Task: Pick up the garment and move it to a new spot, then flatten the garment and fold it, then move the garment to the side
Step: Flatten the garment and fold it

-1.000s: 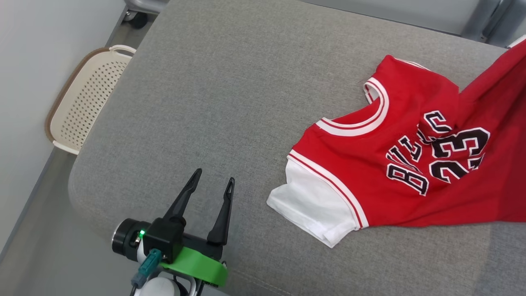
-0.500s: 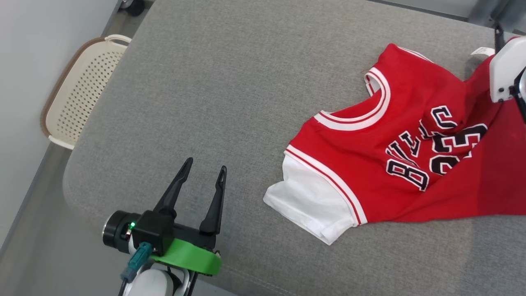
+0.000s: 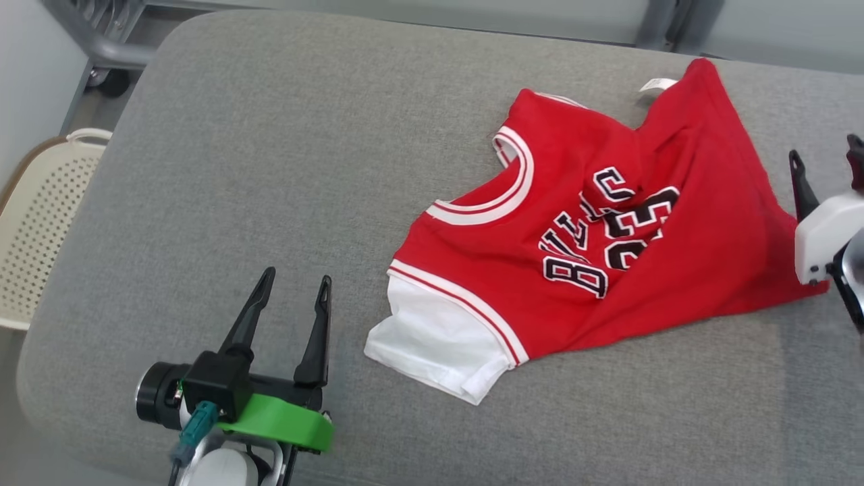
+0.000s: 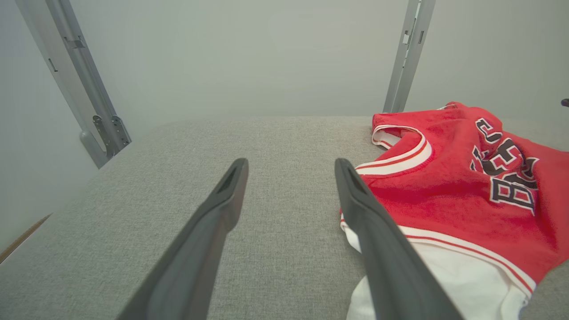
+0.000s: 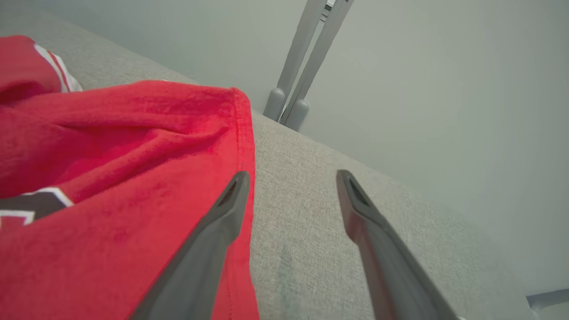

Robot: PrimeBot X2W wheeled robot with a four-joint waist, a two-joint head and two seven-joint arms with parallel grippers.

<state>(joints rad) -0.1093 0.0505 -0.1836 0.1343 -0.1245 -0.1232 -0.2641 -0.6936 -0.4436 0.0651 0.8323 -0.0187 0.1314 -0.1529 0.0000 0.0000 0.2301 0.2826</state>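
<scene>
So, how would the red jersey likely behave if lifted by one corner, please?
Probably floppy: the jersey lies rumpled, folds crossing its lettering, so it should drape and bunch. Likely light: thin cloth. It may drag on the textured cushion.

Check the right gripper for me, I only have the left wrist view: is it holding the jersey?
Observer: No. The right gripper is open at the jersey's hem side, with one finger over the red hem edge and the other over the bare grey cushion.
Operator: Does the jersey lie flat on that far side?
Observer: No, it is bunched. A fold runs through the number on the chest.
Operator: Is anything else sticking out of it?
Observer: A small white tag pokes out at the far edge.
Operator: What is beside the cushion?
Observer: A cream perforated basket sits off its edge on the robot's left.
</scene>
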